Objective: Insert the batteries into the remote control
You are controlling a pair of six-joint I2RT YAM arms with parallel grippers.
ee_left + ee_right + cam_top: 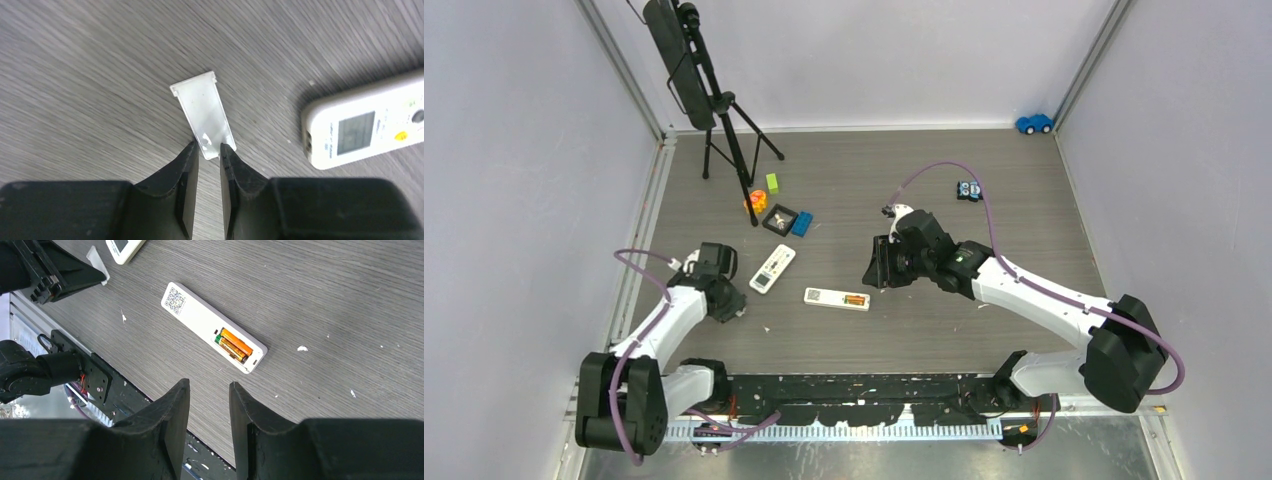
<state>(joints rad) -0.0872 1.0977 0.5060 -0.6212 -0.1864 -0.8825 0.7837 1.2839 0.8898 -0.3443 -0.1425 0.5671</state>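
Observation:
A slim white remote control lies face down at mid-table with its compartment uncovered. Two orange-copper batteries sit side by side inside it. A loose white battery cover lies flat on the table. My left gripper is low over it, jaws a narrow gap apart at the cover's near end; the right fingertip overlaps the cover's corner. Whether the cover is clamped does not show. My right gripper hovers open and empty beside the remote control.
A second white remote with a display lies just right of the left gripper. Behind it are a tripod, a black tray, coloured blocks and small toys. A black rail runs along the near edge.

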